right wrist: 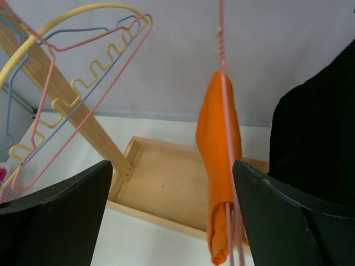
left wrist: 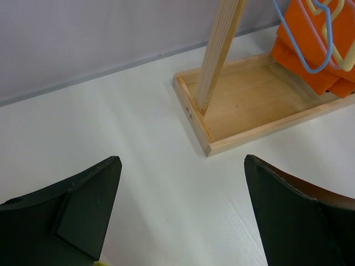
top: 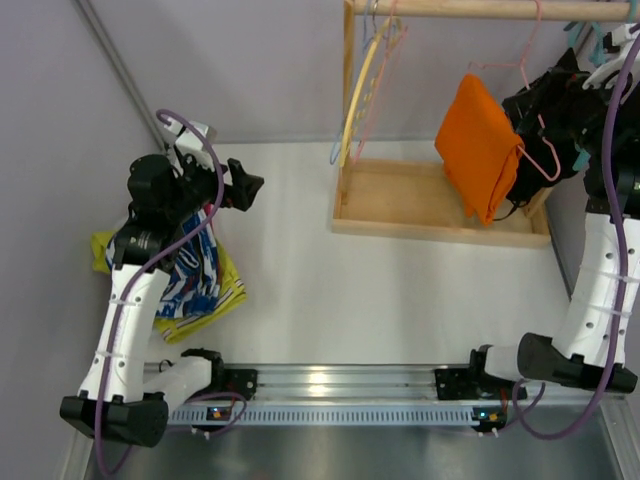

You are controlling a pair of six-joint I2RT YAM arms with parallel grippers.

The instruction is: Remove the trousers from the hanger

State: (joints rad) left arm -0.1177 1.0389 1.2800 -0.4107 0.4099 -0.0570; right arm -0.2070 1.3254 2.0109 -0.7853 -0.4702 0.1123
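Folded orange trousers (top: 480, 145) hang over a pink wire hanger (top: 541, 166) on the wooden rod, above the rack's tray. My right gripper (top: 535, 120) is just to their right, at hanger height. In the right wrist view it (right wrist: 172, 166) stands open, and the trousers (right wrist: 219, 160) and the pink hanger (right wrist: 222, 44) hang ahead of it, close to the right finger, untouched. My left gripper (top: 245, 185) hovers open over the table at the left. In its own view it (left wrist: 183, 160) holds nothing, and the trousers (left wrist: 299, 50) show at top right.
Empty yellow, pink and blue hangers (top: 365, 70) hang by the rack's left post. The wooden tray base (top: 400, 195) lies under the rod. A pile of coloured clothes (top: 200, 275) lies under the left arm. A dark shape (right wrist: 316, 138) fills the right wrist view's right side.
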